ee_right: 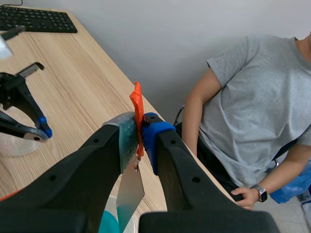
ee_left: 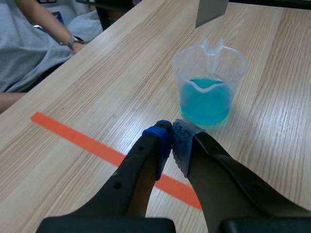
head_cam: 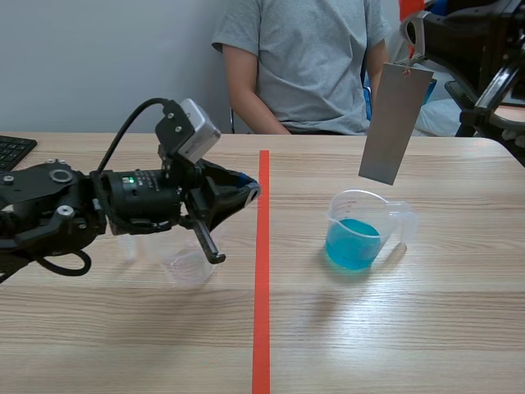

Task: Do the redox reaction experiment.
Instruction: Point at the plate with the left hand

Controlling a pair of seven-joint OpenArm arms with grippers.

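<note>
A clear beaker (head_cam: 361, 230) holding blue liquid stands right of the orange-red line. Above it hangs a grey metal plate (head_cam: 395, 123), tilted, its lower edge just over the beaker's rim. The plate hangs from an orange tag (ee_right: 137, 104), and my right gripper (ee_right: 139, 127) is shut on that tag, high at the right (head_cam: 413, 51). My left gripper (head_cam: 246, 193) is shut on nothing and hovers left of the line, pointing toward the beaker (ee_left: 209, 90); its pads (ee_left: 160, 143) meet. The plate (ee_right: 130, 193) hangs over the blue liquid (ee_right: 108, 223).
An empty clear cup (head_cam: 189, 264) stands under the left arm, also in the right wrist view as the cup (ee_right: 14, 144). A keyboard (head_cam: 12, 150) lies at the far left edge. A person in a grey shirt (head_cam: 312, 61) sits across the table.
</note>
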